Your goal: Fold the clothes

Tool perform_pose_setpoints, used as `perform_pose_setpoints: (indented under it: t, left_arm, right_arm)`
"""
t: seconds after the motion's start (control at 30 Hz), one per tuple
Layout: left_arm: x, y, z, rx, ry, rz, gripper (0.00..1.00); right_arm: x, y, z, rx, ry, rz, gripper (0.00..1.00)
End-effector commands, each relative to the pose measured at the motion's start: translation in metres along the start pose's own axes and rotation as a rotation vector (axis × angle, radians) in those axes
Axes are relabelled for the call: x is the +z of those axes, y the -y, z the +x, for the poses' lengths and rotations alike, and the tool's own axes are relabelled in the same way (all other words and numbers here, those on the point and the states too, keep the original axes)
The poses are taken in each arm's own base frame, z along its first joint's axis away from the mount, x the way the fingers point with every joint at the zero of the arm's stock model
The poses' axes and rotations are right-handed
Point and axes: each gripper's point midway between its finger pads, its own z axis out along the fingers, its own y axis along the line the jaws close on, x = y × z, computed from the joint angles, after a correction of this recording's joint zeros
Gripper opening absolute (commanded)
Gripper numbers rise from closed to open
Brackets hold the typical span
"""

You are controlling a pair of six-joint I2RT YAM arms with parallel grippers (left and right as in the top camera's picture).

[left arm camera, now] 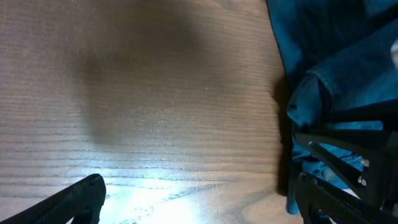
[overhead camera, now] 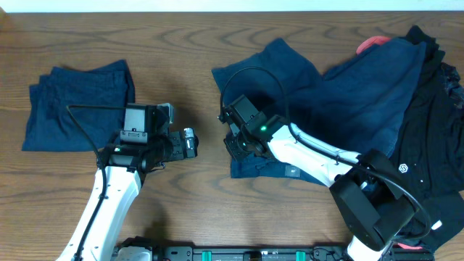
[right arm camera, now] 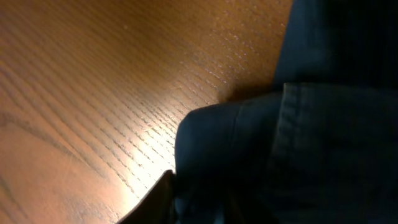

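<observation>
A small white hexagon emblem (overhead camera: 401, 169) stands on the right arm's black housing (overhead camera: 377, 214), without legible letters. A grey patch (overhead camera: 292, 172) on the navy shorts (overhead camera: 348, 94) is unreadable.

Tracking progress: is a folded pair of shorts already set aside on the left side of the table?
Yes, the overhead view shows a folded navy pair lying flat at the left, well apart from the unfolded pile.
</observation>
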Motion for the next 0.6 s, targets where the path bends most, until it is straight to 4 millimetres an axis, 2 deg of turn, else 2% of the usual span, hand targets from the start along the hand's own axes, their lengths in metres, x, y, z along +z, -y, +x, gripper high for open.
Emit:
perform_pose_setpoints:
  t: [0.0, 0.1, 0.23, 0.27, 0.33, 0.37, 0.47, 0.57]
  left_arm:
    - [-0.003, 0.0, -0.003, 0.005, 0.006, -0.01, 0.98]
    - [-0.003, 0.005, 0.0, 0.003, -0.011, 0.017, 0.98]
    - [-0.003, 0.017, 0.004, 0.003, -0.031, 0.087, 0.98]
    - [-0.004, 0.02, 0.005, 0.003, -0.037, 0.107, 0.98]
    - [-0.003, 0.024, 0.007, 0.005, -0.046, 0.126, 0.98]
    - [-0.002, 0.025, 0.008, 0.008, -0.05, 0.126, 0.98]
    - [0.002, 0.03, 0.014, 0.029, -0.072, 0.133, 0.98]
    - [0.011, 0.041, 0.019, 0.066, -0.098, 0.147, 0.98]
  right_arm:
    - [-0.013, 0.002, -0.016, 0.017, 0.027, 0.004, 0.35]
    - [-0.032, 0.015, -0.016, 0.039, 0.007, 0.037, 0.44]
    - [-0.072, 0.051, -0.015, 0.09, 0.029, 0.186, 0.48]
    - [-0.086, 0.063, -0.015, 0.116, 0.042, 0.237, 0.56]
    - [-0.112, 0.084, -0.012, 0.158, 0.069, 0.319, 0.88]
    - [-0.124, 0.093, -0.011, 0.175, 0.079, 0.344, 0.96]
    - [-0.152, 0.112, -0.002, 0.234, 0.092, 0.372, 0.99]
    - [-0.169, 0.127, 0.009, 0.284, 0.081, 0.392, 0.99]
